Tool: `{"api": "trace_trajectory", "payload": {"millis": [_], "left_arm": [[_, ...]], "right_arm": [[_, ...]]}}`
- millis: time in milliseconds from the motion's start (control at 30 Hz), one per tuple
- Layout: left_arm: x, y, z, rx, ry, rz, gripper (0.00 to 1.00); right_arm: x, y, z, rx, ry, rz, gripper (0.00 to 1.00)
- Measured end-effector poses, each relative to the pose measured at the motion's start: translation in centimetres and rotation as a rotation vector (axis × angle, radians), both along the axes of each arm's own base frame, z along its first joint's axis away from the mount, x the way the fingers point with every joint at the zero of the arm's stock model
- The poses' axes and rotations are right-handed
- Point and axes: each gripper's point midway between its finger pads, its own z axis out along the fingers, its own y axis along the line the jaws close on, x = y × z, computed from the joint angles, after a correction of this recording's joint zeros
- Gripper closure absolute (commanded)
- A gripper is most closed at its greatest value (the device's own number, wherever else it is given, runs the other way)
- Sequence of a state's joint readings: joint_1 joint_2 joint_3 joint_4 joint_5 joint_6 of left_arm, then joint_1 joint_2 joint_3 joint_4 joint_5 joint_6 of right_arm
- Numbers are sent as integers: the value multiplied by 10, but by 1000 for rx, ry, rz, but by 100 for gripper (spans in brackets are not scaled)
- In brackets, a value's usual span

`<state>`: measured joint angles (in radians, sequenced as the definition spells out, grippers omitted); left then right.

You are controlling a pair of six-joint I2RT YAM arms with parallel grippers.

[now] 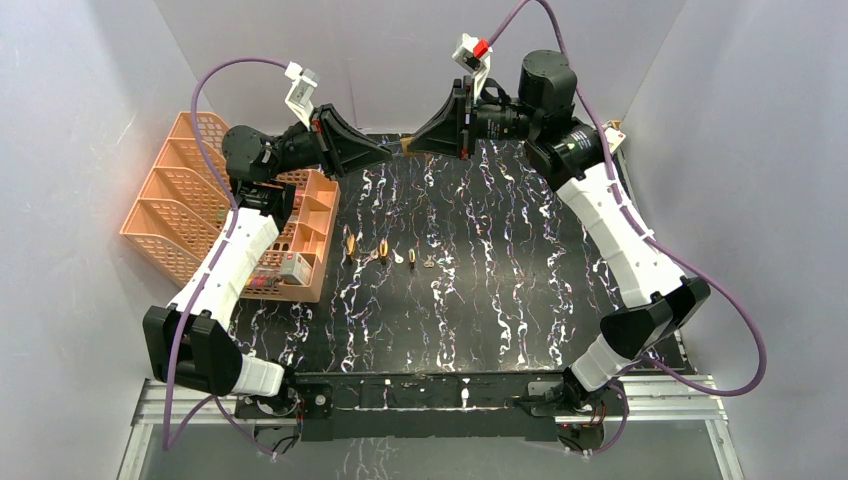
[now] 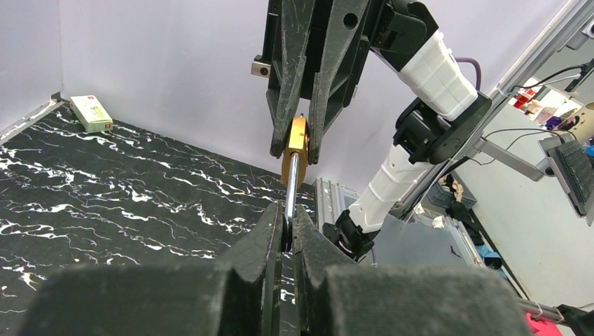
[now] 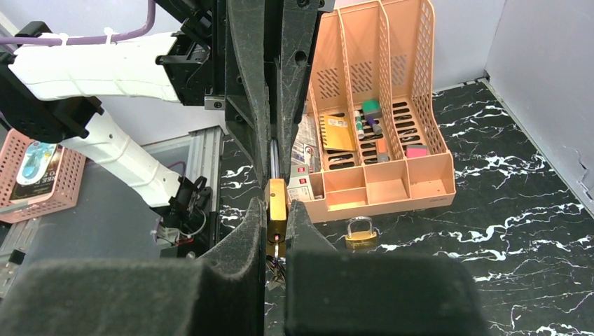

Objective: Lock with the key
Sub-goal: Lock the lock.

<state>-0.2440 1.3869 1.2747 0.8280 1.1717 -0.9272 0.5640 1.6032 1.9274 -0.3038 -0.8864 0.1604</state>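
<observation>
Marbled black table below, pale walls around, orange rack at the left edge. Working in mid-air over the far side, hands nose to nose.

Found between them: the lock, brass body pinched in the right hand, steel shackle pinched in the left hand. Both hands are drawn narrow, each clamped on its part. Not resting on the table at all, unlike the spare lock lying near the rack.

Cannot tell where the key sits. Something small and dark hangs under the body in the right wrist view, perhaps the key in its slot, but too blurred to say.

Probably at the closing step, so:

- Line up first. Bring the shackle's free leg straight over its hole before pushing; a skewed leg will likely jam or scrape.
- Push along the shackle's own axis, not sideways, with the right hand braced as the anvil.
- Grip the body by its flat faces to avoid a twist under load.
- Press slowly and stop at the seat; expect slip on smooth steel if rushed.
- Leave the underside free for turning the key afterwards.
</observation>
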Motion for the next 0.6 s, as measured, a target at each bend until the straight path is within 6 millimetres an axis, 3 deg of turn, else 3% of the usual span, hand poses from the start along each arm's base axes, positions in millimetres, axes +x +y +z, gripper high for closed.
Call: {"api": "trace_trajectory", "payload": {"millis": [233, 267, 333, 400, 500, 600], "left_arm": [[-2, 0, 1, 6, -11, -12, 100], [-3, 0, 2, 9, -18, -18, 100], [-4, 0, 4, 13, -32, -32, 100], [-4, -1, 4, 20, -36, -50, 100], [-10, -11, 7, 19, -37, -92, 100], [-14, -13, 9, 20, -40, -107, 100]], "right_arm": [[-2, -1, 1, 7, 6, 5, 100], [-3, -2, 1, 8, 9, 6, 93], [-4, -5, 2, 15, 7, 10, 64], [-5, -7, 0, 20, 10, 14, 45], [0, -5, -13, 11, 27, 13, 35], [3, -6, -20, 6, 47, 14, 32]]}}
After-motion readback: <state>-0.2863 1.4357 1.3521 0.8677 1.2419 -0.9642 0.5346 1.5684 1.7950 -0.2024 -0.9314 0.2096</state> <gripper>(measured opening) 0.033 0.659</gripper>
